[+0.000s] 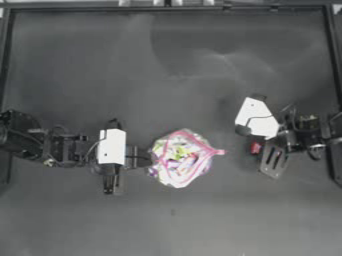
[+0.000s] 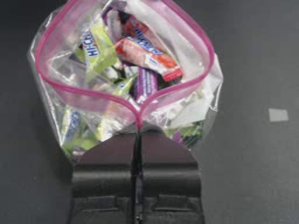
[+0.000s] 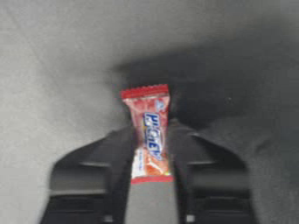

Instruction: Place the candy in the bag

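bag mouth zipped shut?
No, the left wrist view shows the bag mouth gaping open, its edge pinched by the left hand.

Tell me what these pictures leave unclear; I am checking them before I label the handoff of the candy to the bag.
- Top view: the candy is a tiny red speck at the right gripper; its wrapper print cannot be read there.
- Right wrist view: the bag is out of frame, so its gap from the candy shows only from above.
- Left wrist view: the left gripper hides the bag edge it pinches.
- Bag contents: overlapping, not countable.
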